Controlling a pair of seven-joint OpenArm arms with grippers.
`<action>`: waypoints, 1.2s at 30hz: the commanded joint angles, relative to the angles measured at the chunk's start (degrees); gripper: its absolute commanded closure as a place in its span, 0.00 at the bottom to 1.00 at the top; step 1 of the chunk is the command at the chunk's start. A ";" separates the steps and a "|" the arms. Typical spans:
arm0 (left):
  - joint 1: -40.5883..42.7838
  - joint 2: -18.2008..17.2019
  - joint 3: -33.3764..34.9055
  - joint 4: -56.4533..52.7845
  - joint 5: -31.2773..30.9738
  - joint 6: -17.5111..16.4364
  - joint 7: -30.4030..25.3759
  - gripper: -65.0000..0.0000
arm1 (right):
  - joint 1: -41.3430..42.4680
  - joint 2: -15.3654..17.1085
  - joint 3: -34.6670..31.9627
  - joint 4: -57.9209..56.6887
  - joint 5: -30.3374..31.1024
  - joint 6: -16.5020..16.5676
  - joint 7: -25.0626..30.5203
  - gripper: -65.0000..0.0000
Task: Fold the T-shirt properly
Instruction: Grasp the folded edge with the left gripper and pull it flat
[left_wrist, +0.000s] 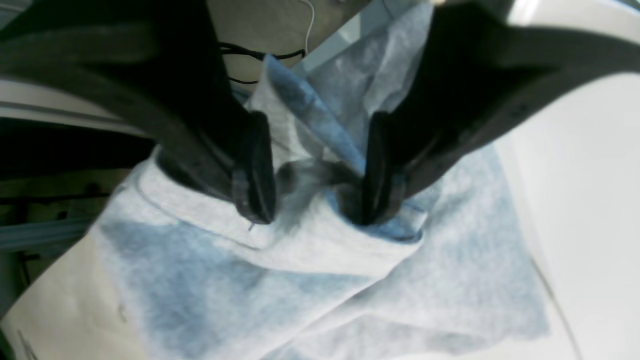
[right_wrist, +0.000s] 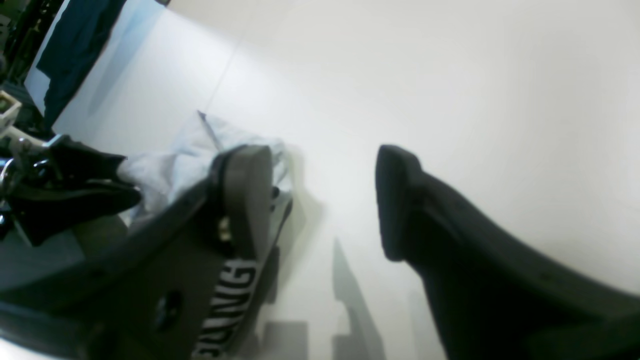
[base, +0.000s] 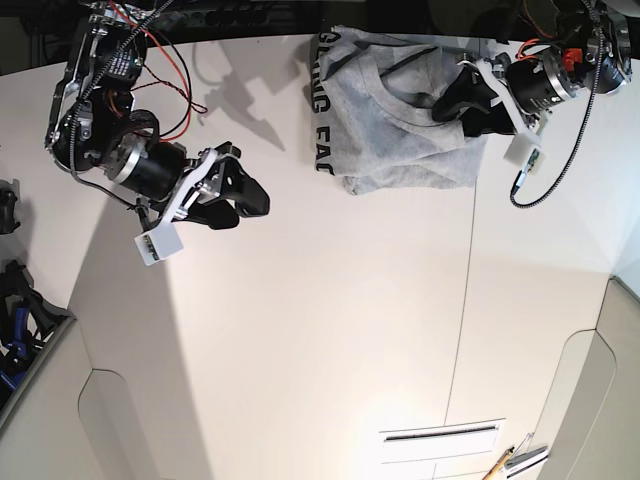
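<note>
T-shirt (left_wrist: 320, 260) bunched between the spread left pincer (left_wrist: 317, 170) fingers.

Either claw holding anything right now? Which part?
Right claw: open, empty. Left claw: straddles a raised fold of the T-shirt, open, no clamp visible.

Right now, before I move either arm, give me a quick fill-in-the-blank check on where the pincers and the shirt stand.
1. The left pincer has its open fingers pressed into the ____ fabric of the T-shirt.
2. The right pincer hangs open over the bare white ____, holding nothing.
3. The shirt lies crumpled at the table's far edge, with its black ____ showing along one side.

Missing words: grey; table; lettering
</note>
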 joint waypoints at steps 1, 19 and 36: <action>-0.15 -0.61 -0.33 0.94 -1.05 0.07 -1.44 0.51 | 0.63 0.15 0.04 1.01 1.33 0.46 1.29 0.50; -6.86 -0.63 -0.33 0.98 2.82 0.04 -2.58 1.00 | 0.63 0.15 0.04 0.98 1.31 0.46 1.31 0.50; -13.31 -3.54 -0.44 0.98 13.97 3.65 -3.69 1.00 | 0.61 0.15 0.04 0.98 1.29 0.46 1.31 0.50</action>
